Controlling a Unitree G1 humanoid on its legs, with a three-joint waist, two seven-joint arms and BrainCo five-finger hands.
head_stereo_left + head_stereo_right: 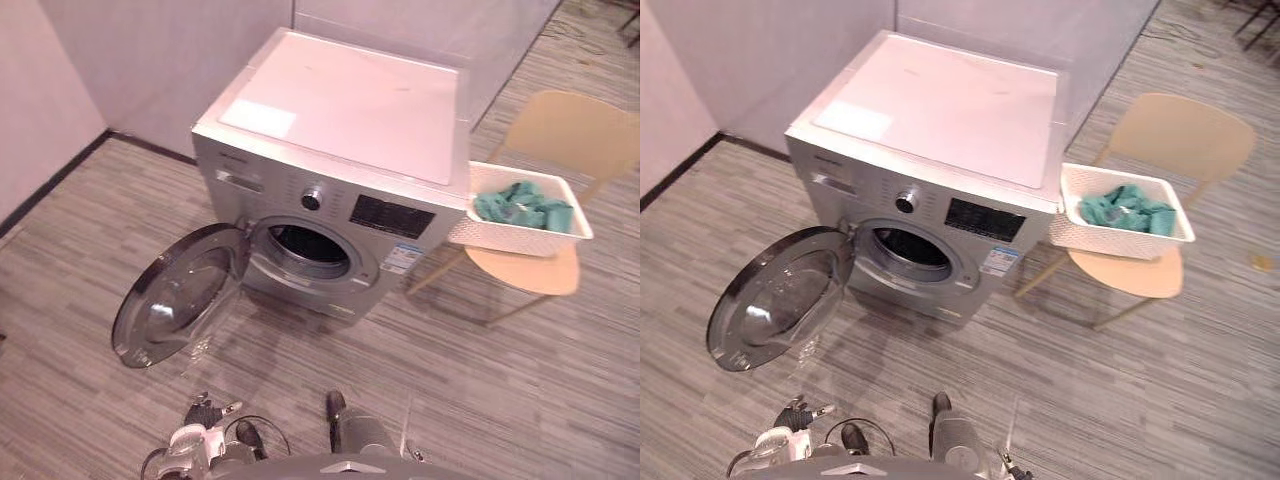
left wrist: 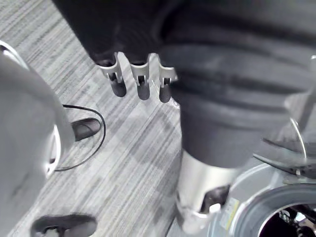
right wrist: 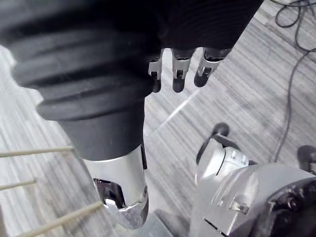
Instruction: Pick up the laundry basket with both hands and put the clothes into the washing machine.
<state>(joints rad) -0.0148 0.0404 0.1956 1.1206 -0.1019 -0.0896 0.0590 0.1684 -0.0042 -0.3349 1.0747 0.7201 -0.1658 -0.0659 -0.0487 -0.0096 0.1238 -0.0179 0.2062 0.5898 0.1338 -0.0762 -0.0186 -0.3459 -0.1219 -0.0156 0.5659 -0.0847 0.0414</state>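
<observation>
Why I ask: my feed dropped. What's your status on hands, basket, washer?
Left hand and right hand open, holding nothing. Laundry basket with green clothes on chair right of washing machine. Door swung open leftward, away from basket.

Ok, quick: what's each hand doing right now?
Left hand: open, relaxed, holding nothing.
Right hand: open, relaxed, holding nothing.

The white basket (image 1: pixel 510 238) is sitting upright on a tan chair (image 1: pixel 575 130), just beside the washer (image 1: pixel 350 105) on its right. Teal clothes (image 1: pixel 522 206) are lying crumpled inside it. The silver washer is standing with its round door (image 1: pixel 178 295) hanging wide open to the left.
</observation>
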